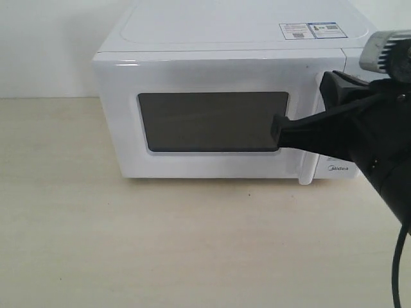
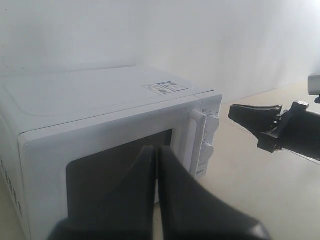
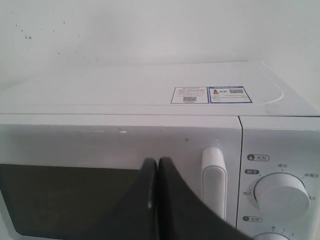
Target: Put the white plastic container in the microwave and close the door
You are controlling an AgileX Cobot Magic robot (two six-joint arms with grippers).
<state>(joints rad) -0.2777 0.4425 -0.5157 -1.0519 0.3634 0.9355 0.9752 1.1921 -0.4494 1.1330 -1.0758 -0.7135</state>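
The white microwave [image 1: 225, 70] stands at the back of the table with its door [image 1: 212, 122] shut flat against the body. The white plastic container shows in no view. My right gripper [image 1: 277, 129] is shut and holds nothing; it points at the right edge of the dark window, just beside the bar handle [image 3: 214, 180]. In the right wrist view its tips [image 3: 158, 162] meet in front of the door. My left gripper [image 2: 157, 150] is also shut and empty, held off the door's window side [image 2: 115, 170]. It is out of the exterior view.
Two round knobs [image 3: 280, 195] sit on the control panel right of the handle. Stickers [image 1: 313, 30] lie on the microwave's top. The pale wooden table [image 1: 160, 244] stretches in front of the microwave. The right arm [image 2: 295, 132] reaches in from the right.
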